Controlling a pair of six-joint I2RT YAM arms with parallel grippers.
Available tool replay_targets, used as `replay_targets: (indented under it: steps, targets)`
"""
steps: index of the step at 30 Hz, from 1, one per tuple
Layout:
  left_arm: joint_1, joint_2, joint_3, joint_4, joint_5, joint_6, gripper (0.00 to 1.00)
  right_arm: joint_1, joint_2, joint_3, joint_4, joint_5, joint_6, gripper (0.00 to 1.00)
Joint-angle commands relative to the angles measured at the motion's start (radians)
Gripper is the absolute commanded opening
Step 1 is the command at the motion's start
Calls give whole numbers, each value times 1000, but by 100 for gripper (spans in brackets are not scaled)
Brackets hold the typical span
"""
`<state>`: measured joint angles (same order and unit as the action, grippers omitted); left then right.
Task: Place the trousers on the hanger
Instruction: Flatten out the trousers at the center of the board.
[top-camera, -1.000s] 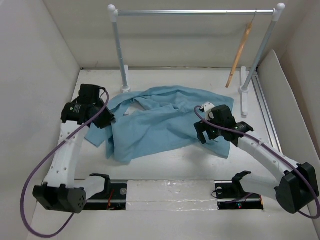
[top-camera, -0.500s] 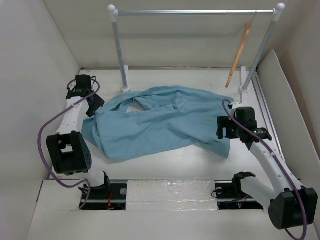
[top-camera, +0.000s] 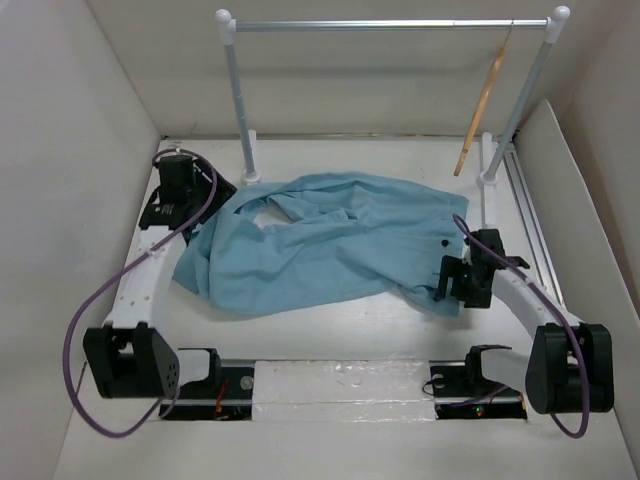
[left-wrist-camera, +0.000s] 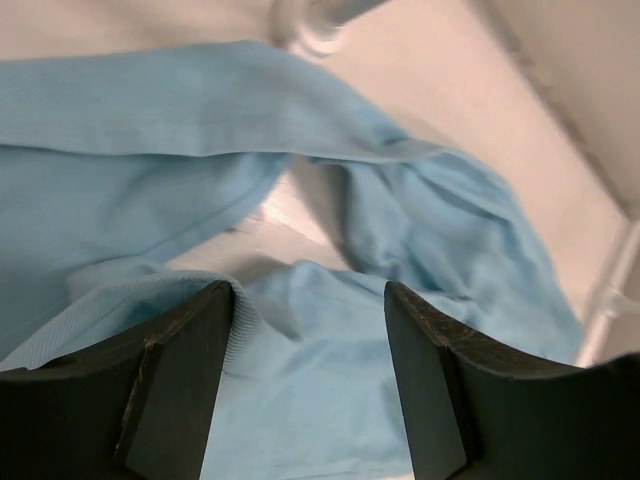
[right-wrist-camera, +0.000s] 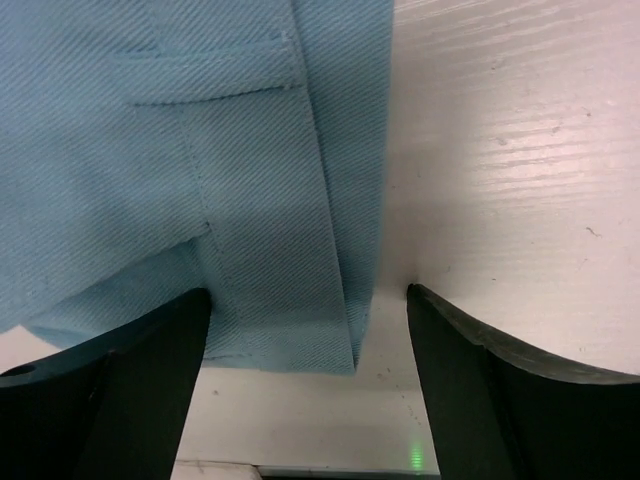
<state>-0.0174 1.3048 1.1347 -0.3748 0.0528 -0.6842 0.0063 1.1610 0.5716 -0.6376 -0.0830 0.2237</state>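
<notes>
The light blue trousers (top-camera: 320, 240) lie spread and crumpled across the middle of the table. The wooden hanger (top-camera: 478, 110) hangs by its hook from the right end of the rail. My left gripper (top-camera: 205, 205) is open at the trousers' left edge; in the left wrist view (left-wrist-camera: 310, 385) its jaws stand wide over a ribbed cuff of the cloth (left-wrist-camera: 330, 400). My right gripper (top-camera: 452, 283) is open at the trousers' right corner; in the right wrist view (right-wrist-camera: 305, 385) the hemmed corner (right-wrist-camera: 290, 300) lies between the jaws on the table.
The white-and-silver clothes rail (top-camera: 390, 24) stands at the back, its posts (top-camera: 240, 110) on feet on the table. A metal track (top-camera: 530, 220) runs along the right side. White walls enclose the table.
The left arm moved a little toward the back at the trousers' far left edge. The right gripper moved right and toward me to the trousers' right corner. The cloth's left side shifted slightly.
</notes>
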Motion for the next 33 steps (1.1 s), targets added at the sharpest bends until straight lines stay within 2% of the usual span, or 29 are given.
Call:
replay_targets:
  steps: [1, 2, 4, 5, 7, 8, 12, 15, 18, 19, 20, 21, 23, 25, 27, 28, 29, 30, 31, 32, 33]
  targets:
    - [4, -122, -30, 91, 106, 0, 57, -14, 40, 11, 19, -15, 81, 83]
    - [4, -137, -33, 93, 117, 11, 57, -14, 49, 7, 39, -44, 91, 77]
    - [4, -151, -32, 56, 128, 35, 57, -25, 74, -18, 93, -86, 120, 59]
    - [4, -156, -35, 56, 125, 44, 57, -35, 98, -27, 113, -112, 126, 30]
    - [4, -177, -65, 60, 127, 52, 57, -67, 100, -26, 107, -98, 135, 8]
    - [4, -180, -75, 62, 130, 55, 57, -81, 76, -9, 81, -42, 128, 0]
    - [-6, -180, -101, 53, 139, 60, 57, -201, -49, 137, -118, 152, 19, 0]
    - [-6, -164, -98, 56, 134, 57, 57, -368, -96, 247, -172, 265, -77, 0]
    - [-6, -141, -104, 56, 137, 55, 57, -420, -64, 295, -168, 299, -109, 0]
    - [-6, -138, -108, 60, 136, 55, 57, -420, -48, 312, -168, 304, -109, 1]
    - [-6, -133, -119, 69, 136, 54, 57, -420, -32, 348, -163, 299, -115, 25]
    - [-6, -121, -144, 88, 130, 49, 57, -420, 7, 390, -151, 280, -130, 53]
    - [-6, -107, -164, 96, 113, 48, 57, -411, 35, 413, -157, 255, -135, 75]
    - [8, -85, -170, 80, 81, 51, 57, -335, 28, 462, -162, 233, -161, 90]
    - [60, -73, -185, 73, 68, 49, 56, -252, -3, 475, -160, 206, -184, 91]
    - [80, -78, -191, 73, 38, 43, 56, -153, -23, 464, -152, 191, -187, 89]
    - [105, -79, -199, 76, 24, 31, 55, -100, -73, 443, -140, 140, -188, 66]
    - [155, -93, -219, 80, 4, 26, 55, -51, -102, 415, -96, 105, -188, 48]
    - [180, -102, -230, 83, -36, 19, 55, 54, -127, 348, -70, 57, -184, 18]
    - [206, -119, -242, 82, -42, 8, 54, 108, -151, 312, -50, -1, -178, 8]
    - [255, -124, -266, 85, -82, -12, 54, 162, -188, 279, -7, -18, -169, 3]
